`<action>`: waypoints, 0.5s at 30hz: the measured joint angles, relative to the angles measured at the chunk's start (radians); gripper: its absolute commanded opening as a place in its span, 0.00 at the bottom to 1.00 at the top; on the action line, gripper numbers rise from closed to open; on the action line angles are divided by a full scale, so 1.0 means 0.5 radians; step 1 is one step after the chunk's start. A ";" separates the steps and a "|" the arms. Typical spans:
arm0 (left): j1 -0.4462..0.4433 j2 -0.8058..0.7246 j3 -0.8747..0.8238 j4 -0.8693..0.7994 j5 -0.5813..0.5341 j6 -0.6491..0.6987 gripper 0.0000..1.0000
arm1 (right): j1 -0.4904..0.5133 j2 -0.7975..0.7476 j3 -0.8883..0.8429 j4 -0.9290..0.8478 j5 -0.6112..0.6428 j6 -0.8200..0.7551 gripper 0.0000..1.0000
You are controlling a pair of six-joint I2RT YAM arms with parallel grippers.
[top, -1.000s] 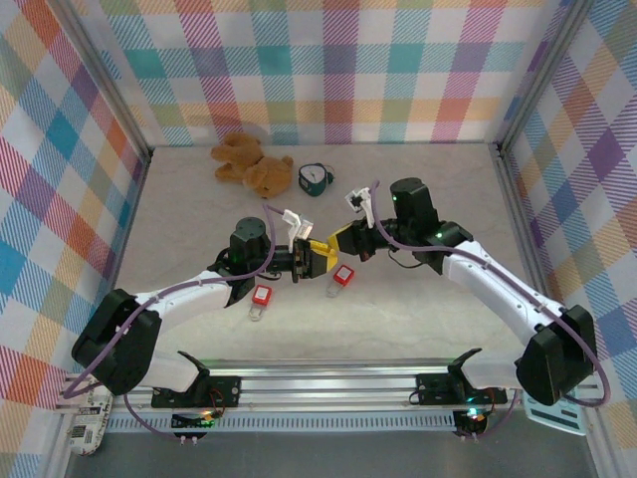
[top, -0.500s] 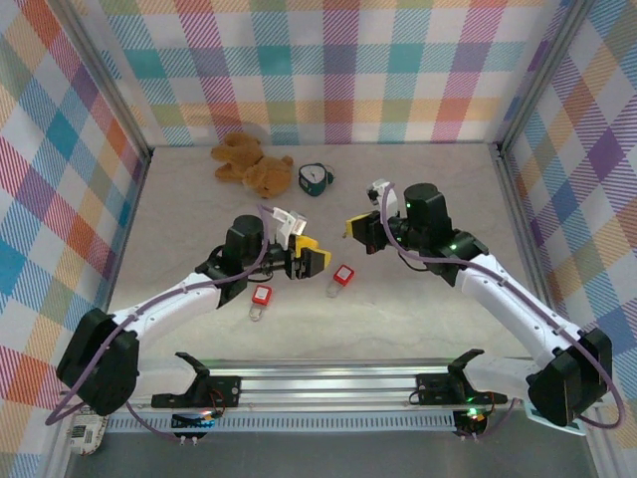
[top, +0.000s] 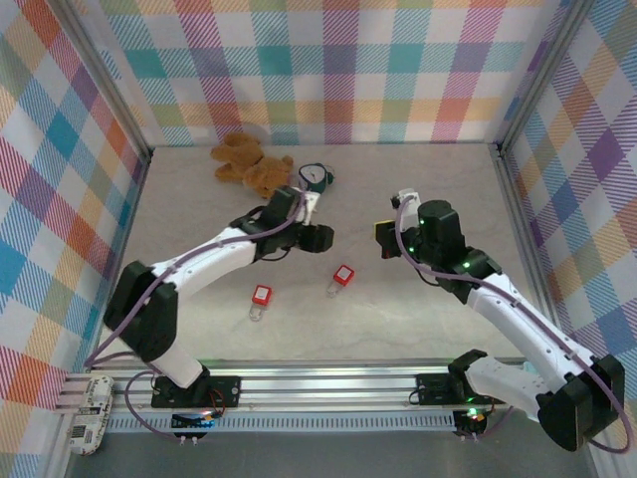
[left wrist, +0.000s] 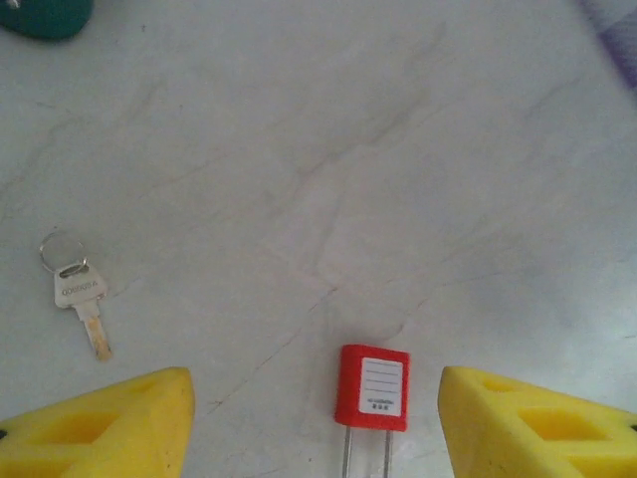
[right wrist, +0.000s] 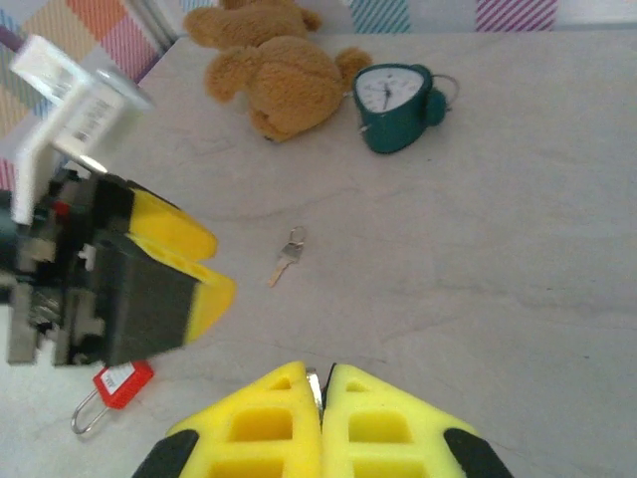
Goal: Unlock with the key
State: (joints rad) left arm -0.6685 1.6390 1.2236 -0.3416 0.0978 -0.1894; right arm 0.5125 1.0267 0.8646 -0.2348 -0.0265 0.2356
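Little here can truly be read. The padlock (left wrist: 373, 386), just ahead of the left pincer (left wrist: 317, 393) and in line with its gap, carries a white label (left wrist: 381, 383) with ruled lines and a row of tiny print beneath, too small to make out. Off to that pincer's left in its wrist view, the key (left wrist: 80, 299) has a word stamped across its head, too blurred to spell. Well ahead of the right pincer (right wrist: 318, 376), a little to the right, the clock (right wrist: 396, 100) shows a white dial; its marks cannot be read.
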 measured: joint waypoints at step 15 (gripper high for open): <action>-0.474 0.861 0.814 -1.121 -0.450 0.005 0.70 | -0.130 -0.145 -0.151 -0.082 0.219 0.092 0.00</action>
State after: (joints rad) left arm -0.9054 2.0693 1.6306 -0.9020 -0.1272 -0.1871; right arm 0.4477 0.9543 0.7891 -0.2760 0.0830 0.2817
